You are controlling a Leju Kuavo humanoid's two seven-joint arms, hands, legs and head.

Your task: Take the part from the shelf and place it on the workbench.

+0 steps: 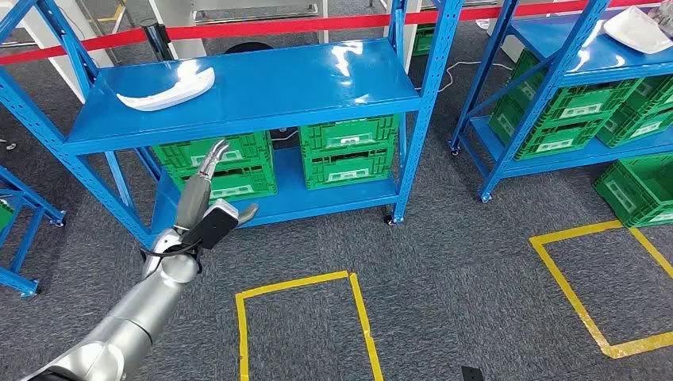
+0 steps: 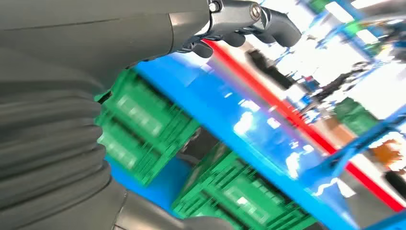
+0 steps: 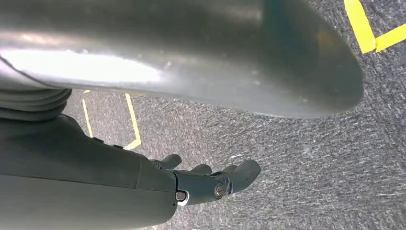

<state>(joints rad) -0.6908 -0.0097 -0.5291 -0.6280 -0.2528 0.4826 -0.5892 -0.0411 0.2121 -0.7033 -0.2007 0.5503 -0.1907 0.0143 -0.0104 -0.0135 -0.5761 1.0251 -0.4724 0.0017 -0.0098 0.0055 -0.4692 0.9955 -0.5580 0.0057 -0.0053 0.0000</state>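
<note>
So on the left, the left hand point(image 1: 208, 186) is raised in front of the blue shelf point(image 1: 262, 119), fingers point(image 1: 213, 155) stretched out and apart with nothing in them, hovering just in front of the shelf's front edge and the green crates point(image 1: 230, 163) underneath. The white part point(image 1: 168, 89) is lying on the top board of that shelf toward its far left, well apart from the hand and not touched by anything. Red barrier tape point(image 1: 317, 25) runs along behind the shelf. Nearer, there's a yellow tape rectangle point(image 1: 298, 282) on the grey carpet point(image 1: 444, 262). Over to the right there's a second blue shelf point(image 1: 587, 55) with another white piece point(image 1: 639, 30) on top and more green crates point(image 1: 591, 115) stacked under it. The right hand point(image 3: 206, 179) hangs over the carpet, fingers stretched out open and holding nothing.
</note>
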